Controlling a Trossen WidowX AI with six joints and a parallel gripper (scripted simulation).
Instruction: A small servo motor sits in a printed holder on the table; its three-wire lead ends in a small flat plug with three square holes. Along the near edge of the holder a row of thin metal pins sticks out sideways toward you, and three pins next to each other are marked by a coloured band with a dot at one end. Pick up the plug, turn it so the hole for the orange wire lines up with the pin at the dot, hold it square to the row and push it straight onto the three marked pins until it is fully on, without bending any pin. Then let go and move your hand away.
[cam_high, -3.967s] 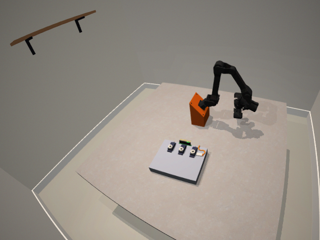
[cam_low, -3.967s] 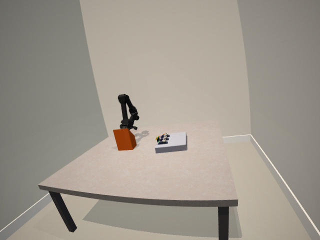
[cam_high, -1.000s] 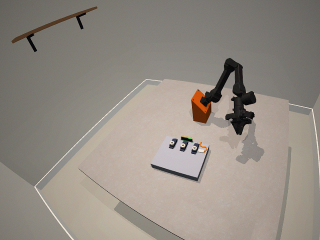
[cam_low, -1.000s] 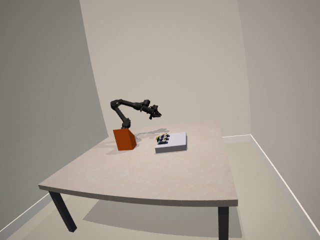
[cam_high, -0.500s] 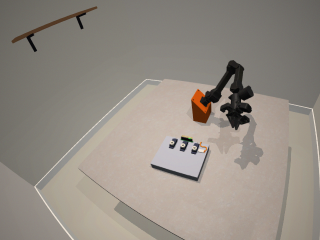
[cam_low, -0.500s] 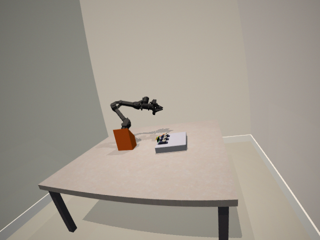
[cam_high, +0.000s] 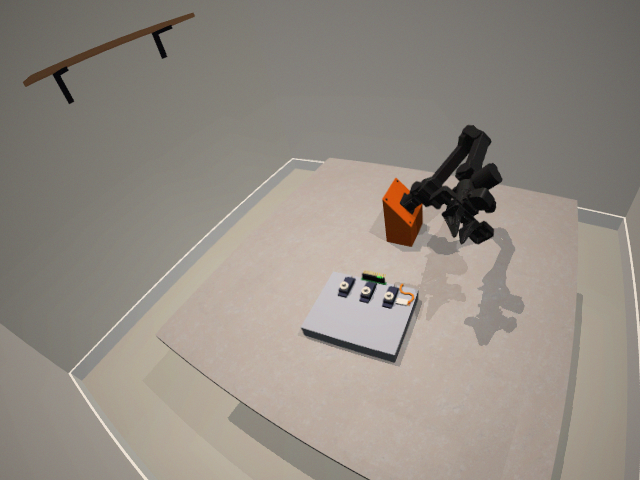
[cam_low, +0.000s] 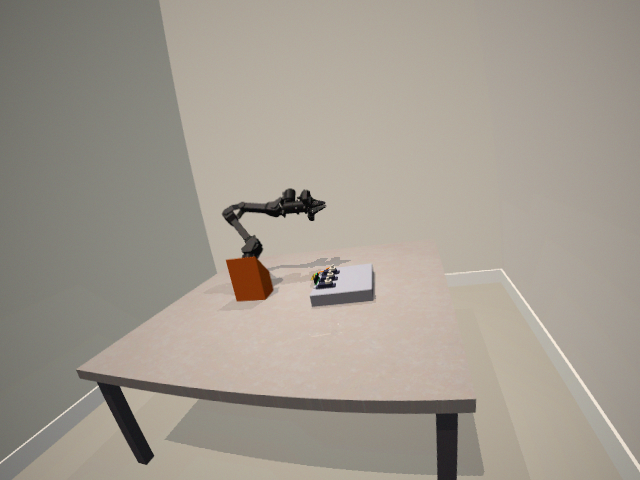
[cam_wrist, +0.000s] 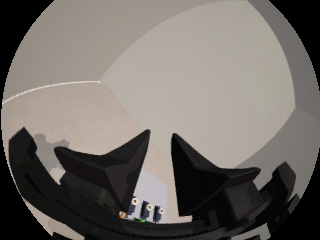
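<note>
My gripper (cam_high: 459, 239) (cam_low: 324, 205) (cam_wrist: 160, 135) is open and empty, high above the table and well away from the holder. The holder (cam_high: 356, 322) (cam_low: 351, 281) (cam_wrist: 152, 186) is a flat pale grey block with three dark servos, each with a white horn; the middle servo (cam_high: 367, 291) (cam_wrist: 147, 208) is one of them. A narrow pin strip (cam_high: 373, 277) with yellow and green on it runs along the holder's edge toward the arm. An orange lead (cam_high: 412, 296) curls beside the end servo at the holder's corner. The plug, single pins and dot are too small to tell.
An orange block (cam_high: 399, 232) (cam_low: 250, 281) with a slanted face stands at the arm's base, between arm and holder side. The table (cam_high: 268, 299) (cam_low: 289, 356) carries both. A wooden rail (cam_high: 113, 46) is on the wall.
</note>
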